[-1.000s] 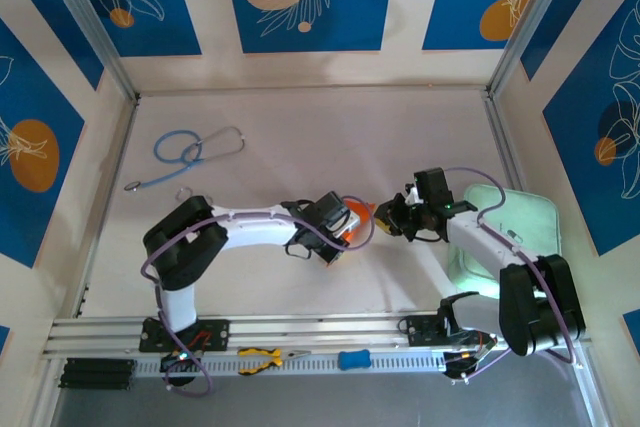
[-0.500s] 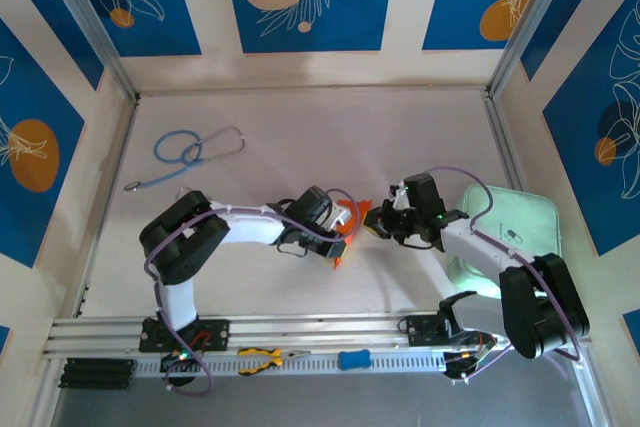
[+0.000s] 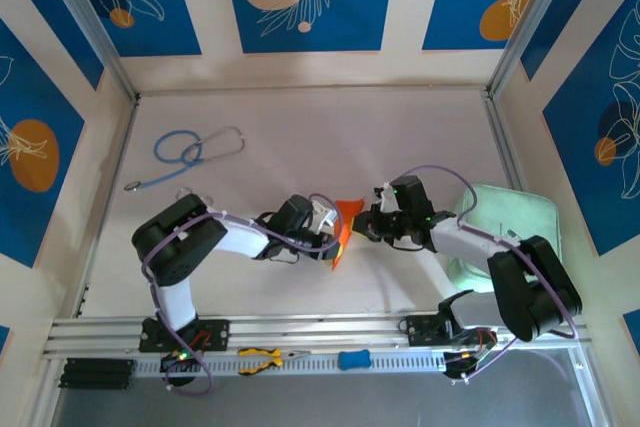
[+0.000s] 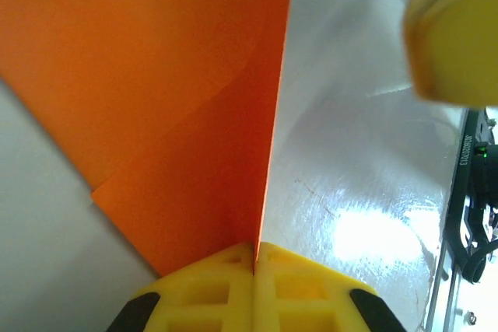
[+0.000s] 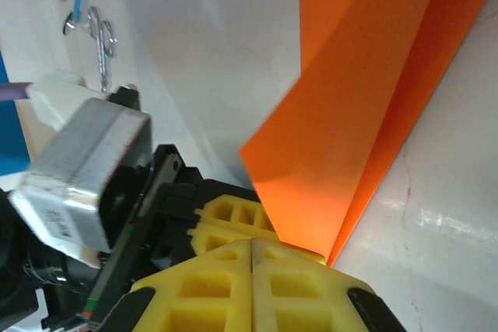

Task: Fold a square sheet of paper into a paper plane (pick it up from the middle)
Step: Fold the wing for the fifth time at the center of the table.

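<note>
The square sheet of paper [image 3: 346,217] is bright orange, folded into a pointed shape with a crease, and stands on edge above the table's middle. My left gripper [image 3: 332,231] is shut on its lower corner. In the left wrist view the paper [image 4: 156,75] runs straight into the closed yellow jaws [image 4: 254,250]. My right gripper [image 3: 368,224] is shut, its tips close to the paper [image 5: 366,91] from the other side. No paper shows in its jaw seam [image 5: 253,245]. The left gripper's yellow fingers [image 5: 233,215] sit just behind.
A blue and grey stethoscope [image 3: 195,150] lies at the far left. A pale green pad [image 3: 515,227] lies under the right arm. Yellow pliers [image 3: 262,358] and a blue object [image 3: 353,358] rest on the front rail.
The right gripper has shifted left. The right gripper has closed and come closer to the paper. The left gripper has kept its grip.
</note>
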`<action>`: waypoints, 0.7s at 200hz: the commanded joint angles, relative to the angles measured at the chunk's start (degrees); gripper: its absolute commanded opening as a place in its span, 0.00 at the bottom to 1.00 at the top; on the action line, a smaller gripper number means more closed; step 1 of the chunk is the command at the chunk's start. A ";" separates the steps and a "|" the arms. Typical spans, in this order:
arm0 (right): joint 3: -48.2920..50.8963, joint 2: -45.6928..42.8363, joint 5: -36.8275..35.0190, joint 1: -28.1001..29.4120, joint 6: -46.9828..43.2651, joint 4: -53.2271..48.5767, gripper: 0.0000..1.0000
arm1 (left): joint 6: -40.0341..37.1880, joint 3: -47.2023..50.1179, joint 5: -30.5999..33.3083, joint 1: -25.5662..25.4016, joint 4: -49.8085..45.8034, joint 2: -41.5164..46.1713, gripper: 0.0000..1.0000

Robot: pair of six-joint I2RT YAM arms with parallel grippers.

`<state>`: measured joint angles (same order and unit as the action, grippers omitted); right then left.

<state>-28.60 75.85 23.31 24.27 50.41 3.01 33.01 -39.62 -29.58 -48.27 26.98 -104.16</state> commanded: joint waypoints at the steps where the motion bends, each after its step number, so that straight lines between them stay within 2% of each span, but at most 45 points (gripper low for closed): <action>1: -1.54 1.53 2.09 1.28 -2.05 1.32 0.08 | 1.24 2.73 1.21 1.16 0.63 0.00 0.00; 37: -3.55 4.51 3.57 2.95 -3.60 2.34 0.08 | 1.05 1.87 0.65 1.74 -3.49 -0.58 0.00; 140: -5.46 12.78 5.02 1.33 -4.53 6.33 0.06 | 4.69 2.92 -2.41 4.10 -1.65 -1.04 0.00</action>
<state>-33.08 87.13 26.02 26.48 47.31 7.38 37.12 -38.44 -32.45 -45.82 28.29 -104.09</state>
